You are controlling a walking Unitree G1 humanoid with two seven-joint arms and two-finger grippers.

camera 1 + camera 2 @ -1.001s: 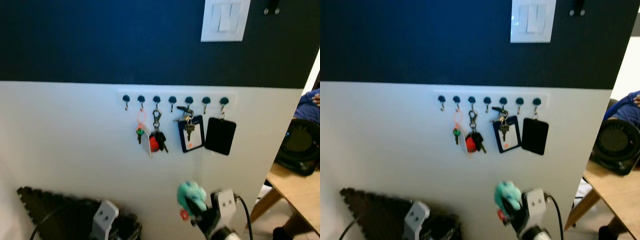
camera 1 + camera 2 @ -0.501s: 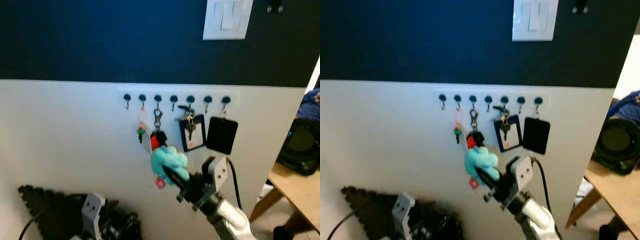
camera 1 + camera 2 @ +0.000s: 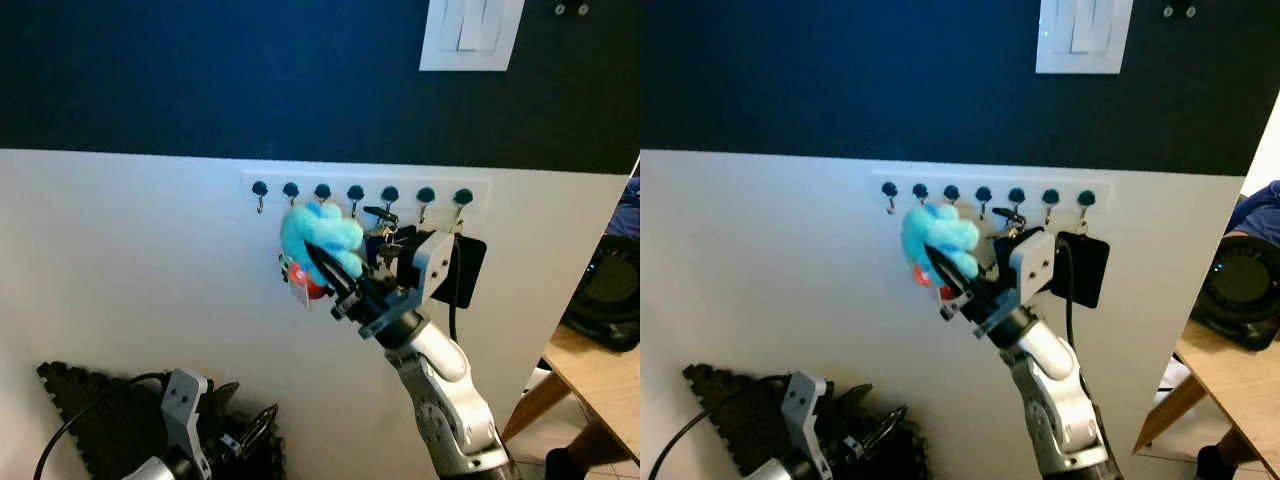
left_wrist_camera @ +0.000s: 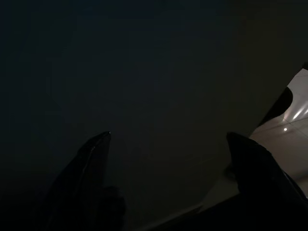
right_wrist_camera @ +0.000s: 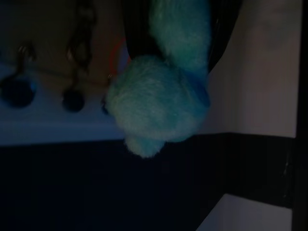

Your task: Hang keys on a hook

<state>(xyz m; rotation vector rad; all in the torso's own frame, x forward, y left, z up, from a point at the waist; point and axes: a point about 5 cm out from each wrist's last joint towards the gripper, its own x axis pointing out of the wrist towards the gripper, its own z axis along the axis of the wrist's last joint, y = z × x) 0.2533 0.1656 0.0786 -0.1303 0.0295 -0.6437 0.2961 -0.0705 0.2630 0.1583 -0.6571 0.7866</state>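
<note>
A white rail of several dark-knobbed hooks (image 3: pixel 360 191) runs along the white wall panel. My right gripper (image 3: pixel 325 268) is raised to the rail, shut on a fluffy turquoise pompom keychain (image 3: pixel 318 235), which covers the keys on the hooks left of the middle. A red tag (image 3: pixel 301 285) hangs under the pompom. In the right wrist view the pompom (image 5: pixel 161 98) sits between the dark fingers, close to the hook knobs (image 5: pixel 73 100). The left-most hook (image 3: pixel 259 190) is bare. My left gripper (image 3: pixel 250 430) hangs low at the left, open.
A key bunch (image 3: pixel 383 232) and a black card holder (image 3: pixel 466 268) hang on the right-hand hooks. A white light switch (image 3: pixel 470 33) is on the dark upper wall. A black foam mat (image 3: pixel 85 420) leans low left. A wooden table (image 3: pixel 592 385) stands at the right.
My right arm has lifted the pompom keychain from lower down the wall up to the hook rail. The head camera has tilted slightly.
</note>
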